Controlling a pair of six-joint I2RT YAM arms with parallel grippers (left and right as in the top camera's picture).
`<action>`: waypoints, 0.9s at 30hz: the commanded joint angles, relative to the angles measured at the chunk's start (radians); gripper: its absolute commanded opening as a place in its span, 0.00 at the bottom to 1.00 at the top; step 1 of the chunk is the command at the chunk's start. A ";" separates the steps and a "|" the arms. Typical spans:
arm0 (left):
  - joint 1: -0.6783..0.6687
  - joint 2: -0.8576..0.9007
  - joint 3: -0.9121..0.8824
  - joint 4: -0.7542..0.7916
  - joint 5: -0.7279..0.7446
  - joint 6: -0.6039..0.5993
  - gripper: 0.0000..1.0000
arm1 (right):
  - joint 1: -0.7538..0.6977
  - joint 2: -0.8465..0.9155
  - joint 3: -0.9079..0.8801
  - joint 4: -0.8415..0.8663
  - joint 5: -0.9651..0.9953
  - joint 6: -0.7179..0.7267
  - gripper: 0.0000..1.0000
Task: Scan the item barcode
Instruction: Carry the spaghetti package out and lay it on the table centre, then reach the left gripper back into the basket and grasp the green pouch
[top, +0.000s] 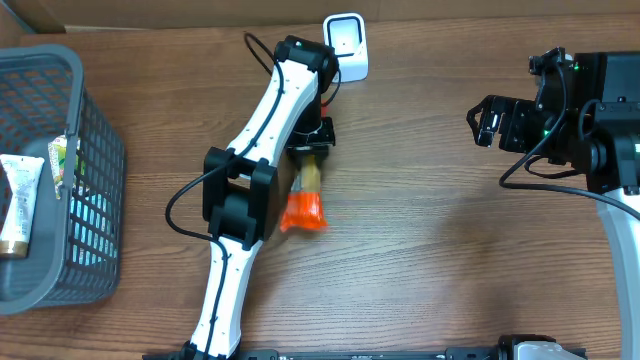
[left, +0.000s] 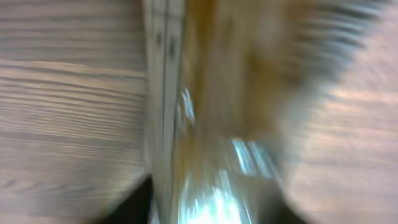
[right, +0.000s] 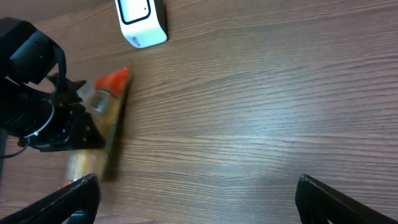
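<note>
So the brown wood-grain table fills the whole shot, with a grey plastic mesh basket on its left edge. The right gripper hangs off to the right side, spread wide, holding nothing. The left gripper is down over the tan middle of the long packet with the orange end, which is just above mid-table. Can't tell if it's actually pinching it, wrist cam is pure blur. The small white boxy scanner stands near, at the far edge.

Table centre-right: open wood, free passage. Left arm lies diagonally across the middle, orange-ended packet just beside it. Scanner at far edge; grey basket blocks left side.
</note>
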 joint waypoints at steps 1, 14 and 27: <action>-0.038 -0.018 0.016 -0.006 0.147 0.187 1.00 | -0.002 -0.004 0.026 0.000 -0.005 -0.001 1.00; 0.087 -0.445 0.017 -0.006 0.037 0.132 1.00 | -0.002 0.008 0.026 0.001 -0.006 -0.001 1.00; 0.890 -0.844 0.016 -0.006 -0.051 0.116 1.00 | -0.002 0.046 0.026 -0.001 -0.010 -0.001 1.00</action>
